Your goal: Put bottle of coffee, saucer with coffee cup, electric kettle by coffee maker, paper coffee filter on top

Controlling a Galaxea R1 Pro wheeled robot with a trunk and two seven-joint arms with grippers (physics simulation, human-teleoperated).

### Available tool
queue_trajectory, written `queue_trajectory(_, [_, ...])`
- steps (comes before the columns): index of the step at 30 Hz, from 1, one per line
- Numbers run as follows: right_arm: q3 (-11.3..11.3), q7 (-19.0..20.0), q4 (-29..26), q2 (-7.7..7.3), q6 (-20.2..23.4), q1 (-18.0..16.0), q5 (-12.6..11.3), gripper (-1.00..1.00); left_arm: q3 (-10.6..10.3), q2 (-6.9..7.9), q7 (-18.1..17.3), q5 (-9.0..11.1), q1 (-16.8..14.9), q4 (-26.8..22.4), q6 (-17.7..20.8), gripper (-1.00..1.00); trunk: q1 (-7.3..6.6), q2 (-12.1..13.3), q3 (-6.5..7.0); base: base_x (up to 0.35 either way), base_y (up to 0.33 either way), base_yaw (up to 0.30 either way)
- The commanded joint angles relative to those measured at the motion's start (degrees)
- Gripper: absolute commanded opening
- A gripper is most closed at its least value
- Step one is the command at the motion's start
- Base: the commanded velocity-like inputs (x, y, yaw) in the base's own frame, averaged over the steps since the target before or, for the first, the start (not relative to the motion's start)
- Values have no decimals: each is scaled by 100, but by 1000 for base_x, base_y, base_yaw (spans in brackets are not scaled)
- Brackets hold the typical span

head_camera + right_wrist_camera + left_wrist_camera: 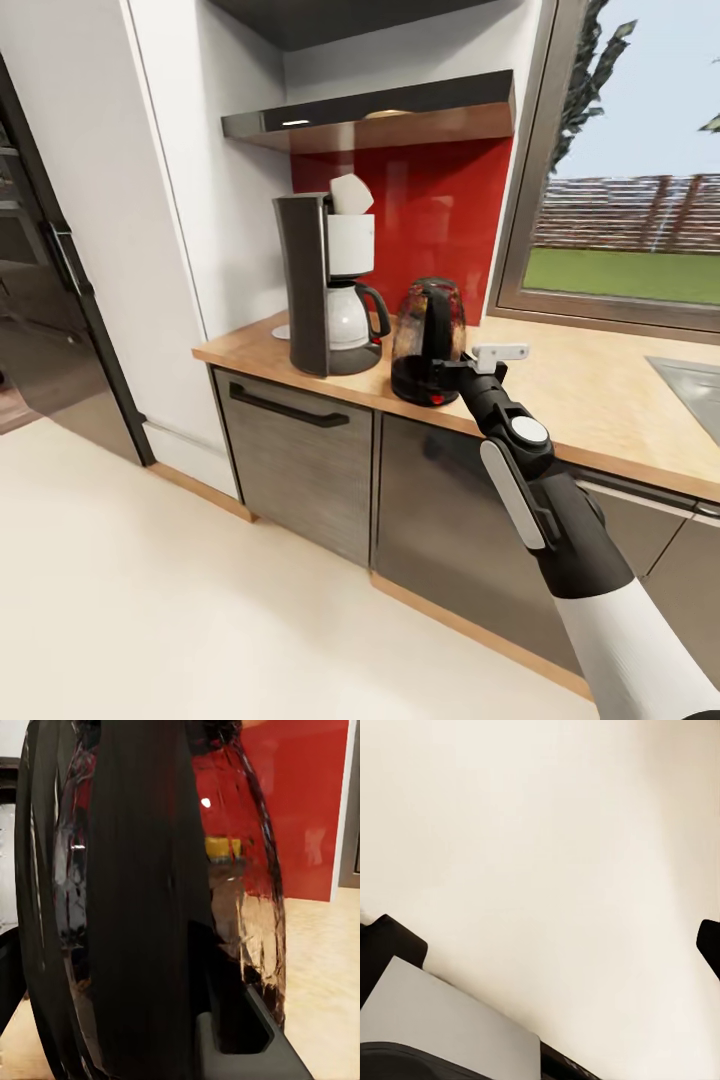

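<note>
While the electric kettle [428, 340] stands on the kitchen countertop [590, 390] just beside the coffee maker [325, 285], the right gripper [468, 368] meets its black handle; jaw opening cannot be determined.

A home kitchen, rendered in simulation

A long wood-coloured kitchen countertop [600, 400] is running over dark grey cabinet fronts [300, 450], and the coffee maker [325, 285] is standing on it as the landmark. Just beside the coffee maker the electric kettle [428, 340] is sitting, behind both a glossy red backsplash [440, 210] is showing, and above the machine the kitchen shelf [380, 115] is hanging on the wall. Further along the worktop from the coffee maker, past the kettle, a window [630, 200] is looking onto grass and a fence, and a sink edge [695, 385] is peeking in. Below, a pale floor [150, 600] is spreading.
</note>
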Motion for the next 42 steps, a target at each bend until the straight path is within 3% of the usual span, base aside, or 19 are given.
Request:
queue_trajectory(1, [16, -60, -10, -6, 18, -7, -36, -100, 19, 0, -21, -17, -4, 8, -19, 100, 0, -3, -5, 60, 58, 0])
queue_trajectory(12, [16, -60, -10, -11, 18, -6, -36, -100, 18, 0, -21, -17, -4, 8, -24, 100, 0, -3, -5, 9, 9, 0])
queue_trajectory(22, [16, -60, -10, -10, 18, -6, -35, -100, 18, 0, -21, -17, -4, 8, -18, 100, 132, -244, -113, 0, 0, 0])
queue_trajectory(42, [13, -69, -10, -10, 10, -6, -36, -100, 17, 0, -21, -17, -4, 8, -18, 100, 132, -244, -113, 0, 0, 0])
